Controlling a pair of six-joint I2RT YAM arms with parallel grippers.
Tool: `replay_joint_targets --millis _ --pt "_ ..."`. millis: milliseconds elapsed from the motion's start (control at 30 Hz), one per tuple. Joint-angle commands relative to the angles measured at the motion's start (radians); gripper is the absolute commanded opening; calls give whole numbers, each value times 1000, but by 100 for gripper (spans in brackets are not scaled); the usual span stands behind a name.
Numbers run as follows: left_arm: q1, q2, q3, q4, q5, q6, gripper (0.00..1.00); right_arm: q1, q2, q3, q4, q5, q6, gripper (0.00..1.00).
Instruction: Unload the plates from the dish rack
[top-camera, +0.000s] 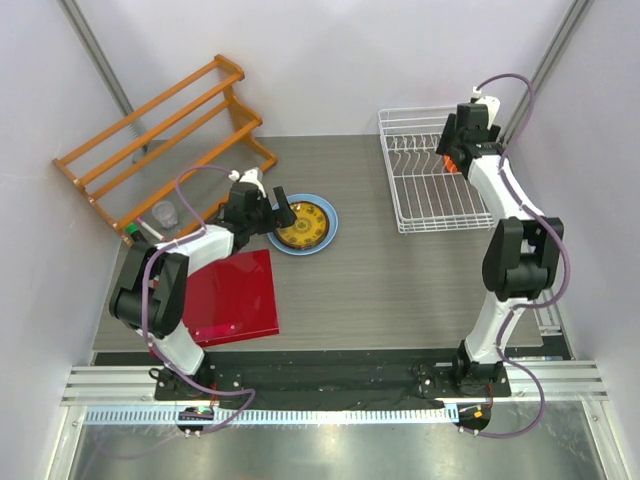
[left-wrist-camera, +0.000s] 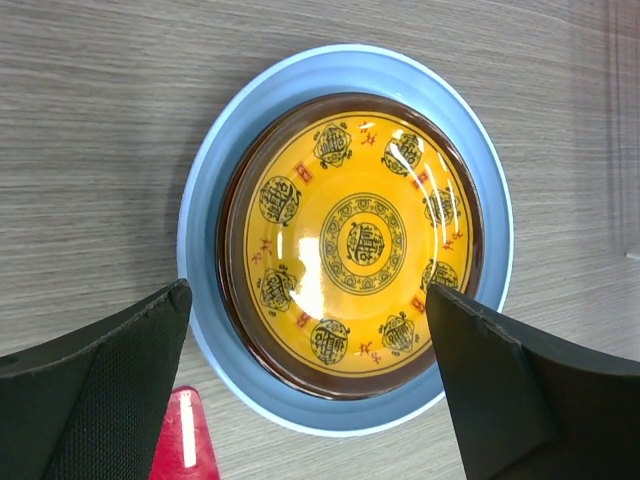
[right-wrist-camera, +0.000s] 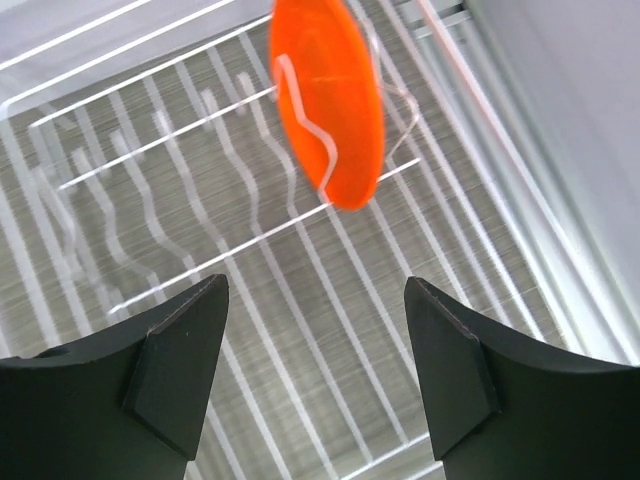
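Plates are split between two places. Two lie stacked flat on the table (top-camera: 400, 290), left of centre in the overhead view: a light blue plate (left-wrist-camera: 205, 200) at the bottom and a yellow patterned plate (left-wrist-camera: 365, 240) on top. The third, an orange plate (right-wrist-camera: 325, 90), stands on edge between the upright wires of the white dish rack (top-camera: 410, 205) at the upper right of the overhead view. No other plate shows in the rack.

By this layout, the job looks about two thirds done, with only the orange plate left to lift out and set down.

Left claw (left-wrist-camera: 305, 300) hangs just above the stack with its jaws spread wide on either side of the plates, pinching nothing. Right claw (right-wrist-camera: 315, 290) hovers over the rack with its jaws also spread and empty, the orange plate just beyond its tips, toward the top of its own view.

A flat red board (top-camera: 235, 295) lies near the stack at lower left, and an orange wooden rack (top-camera: 160, 130) stands at upper left.
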Motion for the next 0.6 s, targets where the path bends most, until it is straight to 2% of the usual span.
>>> replay_joint_targets --millis 0,267,433,533,567 --pt "2 -79 31 6 43 31 99 -11 89 123 30 137 -83 77" --pt "2 -143 39 38 135 46 99 -48 250 328 -2 150 -234 77" --pt "2 -155 42 55 164 46 99 -68 361 415 -10 154 -254 73" --pt "2 -162 39 66 173 43 99 -83 395 445 -7 125 -264 66" --pt "2 -165 34 71 175 46 100 -88 402 450 -5 109 -267 59"
